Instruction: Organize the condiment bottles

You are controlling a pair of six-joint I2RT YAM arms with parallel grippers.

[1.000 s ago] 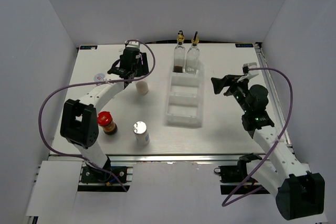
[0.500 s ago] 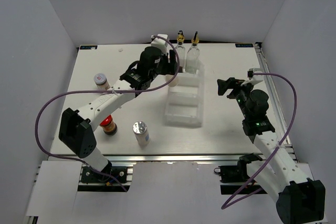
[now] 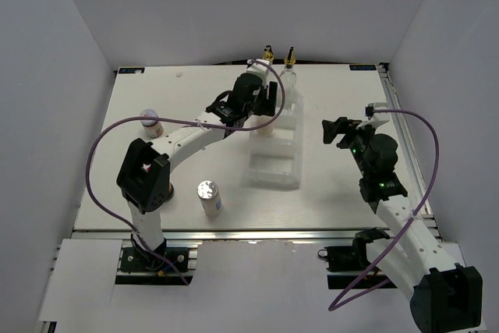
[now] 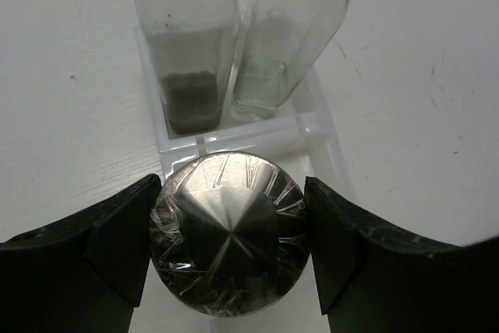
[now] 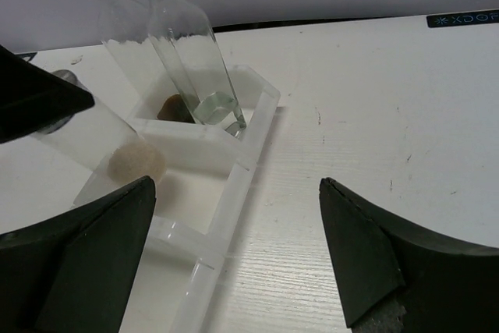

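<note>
Left pincer is pinching one silver-lidded shaker by its sides, one finger on each side just under the lid. The shaker sits over the second compartment of the white tray, right next to the tray's far compartment where the two glass bottles stand, the one with dark stuff at the bottom and the clear one. We honestly can't tell if the shaker's base is touching the tray floor. Right pincer is spread wide, gripping nothing, off the tray's right side above the table. The other shaker stands near the tray's near-left corner, and the white-lidded jar is well to the tray's left.
</note>
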